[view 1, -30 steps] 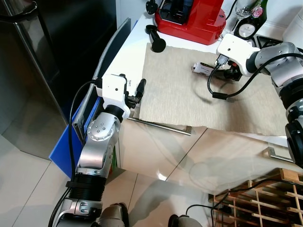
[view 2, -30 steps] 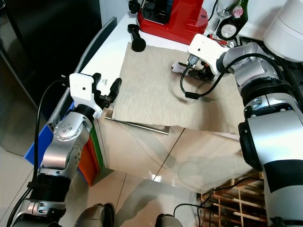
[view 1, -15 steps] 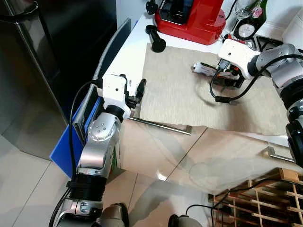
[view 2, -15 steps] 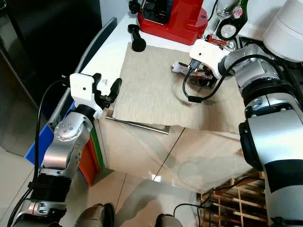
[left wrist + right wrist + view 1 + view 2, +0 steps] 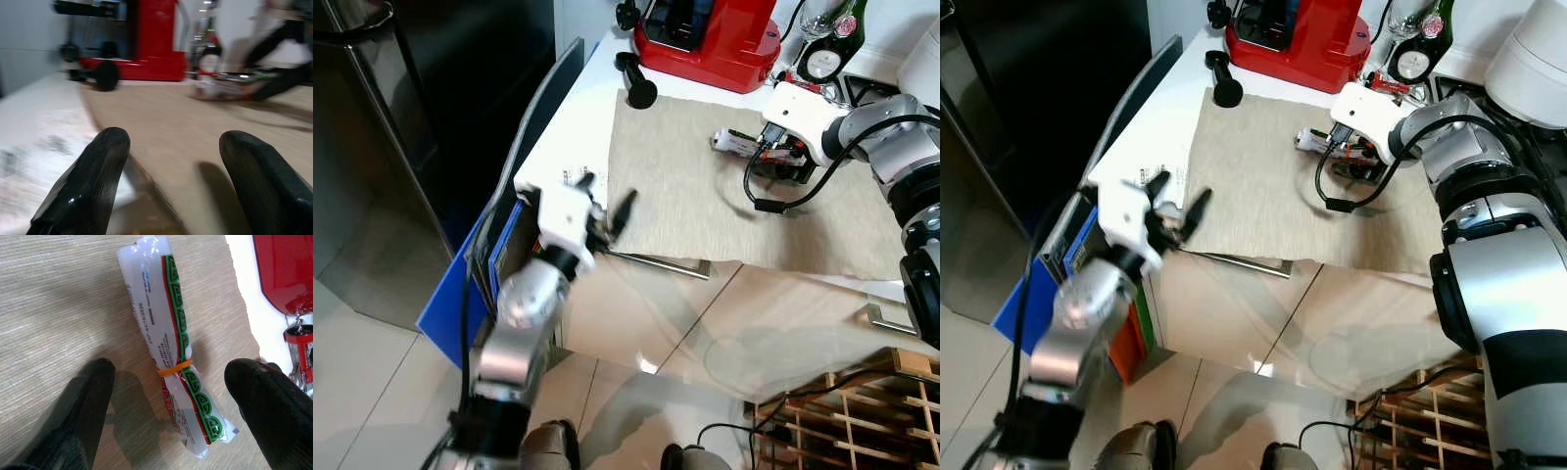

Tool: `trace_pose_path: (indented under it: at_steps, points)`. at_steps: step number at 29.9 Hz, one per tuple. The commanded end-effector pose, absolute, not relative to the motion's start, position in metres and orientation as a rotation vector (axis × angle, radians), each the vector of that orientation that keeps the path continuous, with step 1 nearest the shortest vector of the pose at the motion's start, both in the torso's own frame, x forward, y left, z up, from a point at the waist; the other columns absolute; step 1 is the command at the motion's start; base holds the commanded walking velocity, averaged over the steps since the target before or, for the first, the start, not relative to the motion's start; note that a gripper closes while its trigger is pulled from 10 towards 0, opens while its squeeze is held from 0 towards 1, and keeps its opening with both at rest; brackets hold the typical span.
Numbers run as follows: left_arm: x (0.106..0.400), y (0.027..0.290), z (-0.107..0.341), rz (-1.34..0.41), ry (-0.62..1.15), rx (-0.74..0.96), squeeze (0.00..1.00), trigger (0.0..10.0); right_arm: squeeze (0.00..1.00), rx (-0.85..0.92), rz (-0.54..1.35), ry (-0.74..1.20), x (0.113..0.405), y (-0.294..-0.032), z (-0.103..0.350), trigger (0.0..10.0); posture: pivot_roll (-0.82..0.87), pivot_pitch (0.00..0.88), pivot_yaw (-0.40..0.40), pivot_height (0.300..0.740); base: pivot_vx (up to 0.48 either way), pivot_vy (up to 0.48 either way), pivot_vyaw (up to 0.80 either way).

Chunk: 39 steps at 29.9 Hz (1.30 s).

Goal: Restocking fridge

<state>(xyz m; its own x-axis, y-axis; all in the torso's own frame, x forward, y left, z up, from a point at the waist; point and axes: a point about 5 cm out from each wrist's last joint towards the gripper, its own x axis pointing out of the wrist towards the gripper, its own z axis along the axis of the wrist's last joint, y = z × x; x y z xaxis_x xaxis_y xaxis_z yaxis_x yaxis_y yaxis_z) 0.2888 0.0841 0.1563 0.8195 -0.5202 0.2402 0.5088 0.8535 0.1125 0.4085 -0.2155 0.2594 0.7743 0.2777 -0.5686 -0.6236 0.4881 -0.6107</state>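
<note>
Swinging right and blurring, the left hand (image 5: 607, 211) is now reaching over the near edge of the mat (image 5: 705, 186), where half a second ago it was sitting beside the counter's (image 5: 570, 127) edge; the right hand (image 5: 171, 382) is staying over the packet (image 5: 171, 357).

That packet, a rolled white wrapper with green and red print and an orange rubber band round its middle, is lying flat on the beige mat, toward the mat's far side and near the red machine (image 5: 705, 39). The right hand is hovering just above it with fingers (image 5: 88, 406) spread wide, one on each side of the roll and not touching it, so it is released and gripping nothing.

The left hand is also spread open and empty, its fingers (image 5: 93, 181) floating low over the mat's near left corner, pointing toward the packet and the machine.

A black knob (image 5: 636, 88) is resting at the mat's far left corner, and a dark bottle (image 5: 827, 49) is standing behind the right arm. A blue board (image 5: 460, 294) is leaning beside the counter, below the left arm.
</note>
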Motion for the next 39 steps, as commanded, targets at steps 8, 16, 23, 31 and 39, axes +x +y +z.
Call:
trace_pose_path:
  at_steps: [8,16,23,31,39]
  points:
    - [0.266,0.061,0.161,-0.692,-0.359,0.03,0.0,10.0,0.0,-0.92,0.538,0.448,0.408,-0.221,0.262,10.0,0.13,0.166,-0.147,0.74,0.0,0.0,0.0]
    - [0.263,0.06,0.171,-0.687,-0.398,0.032,0.0,10.0,0.0,-0.889,0.58,0.458,0.407,-0.217,0.255,0.0,0.14,0.188,-0.153,0.74,0.0,0.0,0.0]
    - [0.261,0.065,0.171,-0.655,-0.349,-0.026,0.0,10.0,0.0,-0.738,0.628,0.519,0.404,-0.214,0.24,0.0,0.16,0.21,-0.148,0.74,0.0,0.0,0.0]
    - [0.264,0.07,0.171,-0.626,-0.31,-0.038,0.0,10.0,0.0,-0.532,0.649,0.494,0.403,-0.209,0.236,0.0,0.15,0.216,-0.147,0.74,0.0,0.0,0.0]
    - [0.268,0.07,0.171,-0.618,-0.295,-0.034,0.0,10.0,0.0,-0.466,0.703,0.481,0.402,-0.204,0.236,0.0,0.14,0.214,-0.144,0.74,0.0,0.0,0.0]
